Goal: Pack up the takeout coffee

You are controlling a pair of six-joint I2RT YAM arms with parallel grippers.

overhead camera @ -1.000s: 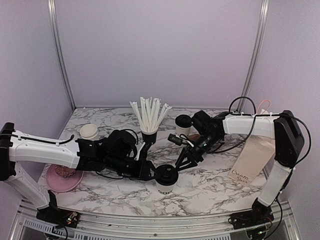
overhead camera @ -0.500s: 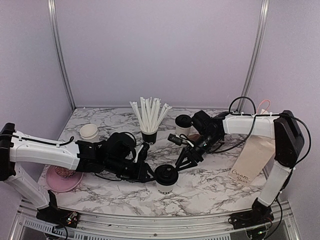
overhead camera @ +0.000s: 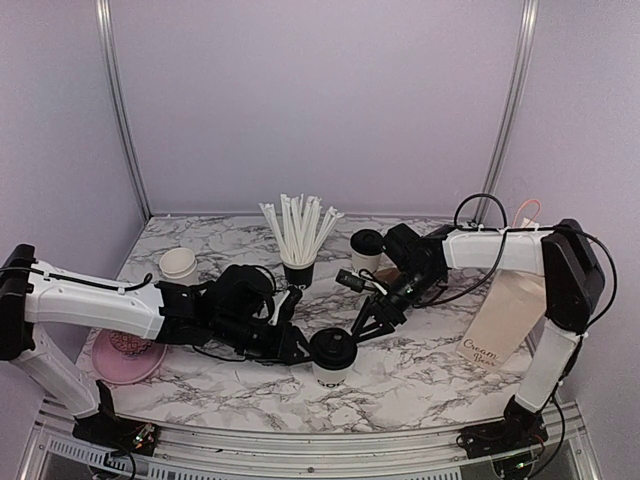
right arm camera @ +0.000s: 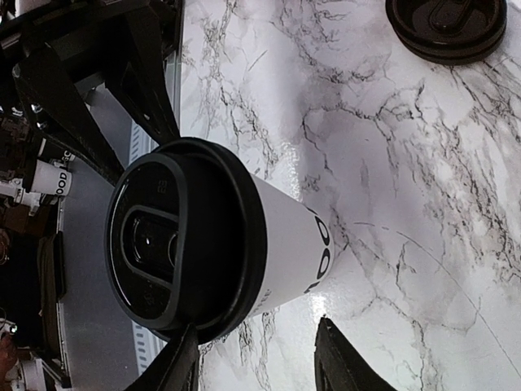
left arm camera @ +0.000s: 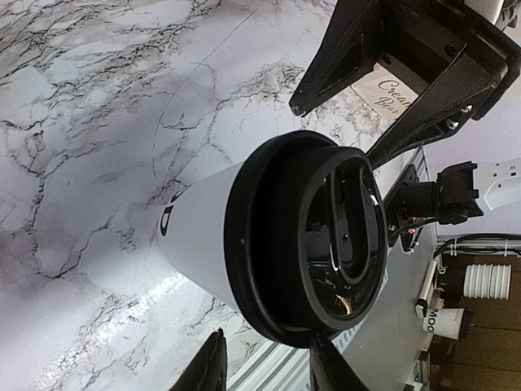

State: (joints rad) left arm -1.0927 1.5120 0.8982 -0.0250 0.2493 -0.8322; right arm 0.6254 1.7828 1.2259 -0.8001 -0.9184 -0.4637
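Left tool (overhead camera: pixel 298 347) narrowed to half-open beside the lidded cup (overhead camera: pixel 331 356), lower centre; nothing gripped yet. Right tool (overhead camera: pixel 362 328) half-open, empty, unchanged. Pickup likely imminent.

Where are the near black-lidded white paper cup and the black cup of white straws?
Near black-lidded white paper cup (overhead camera: pixel 333 347): top external view, on its lid.
Black cup of white straws (overhead camera: pixel 299 272): top external view, on its wall.
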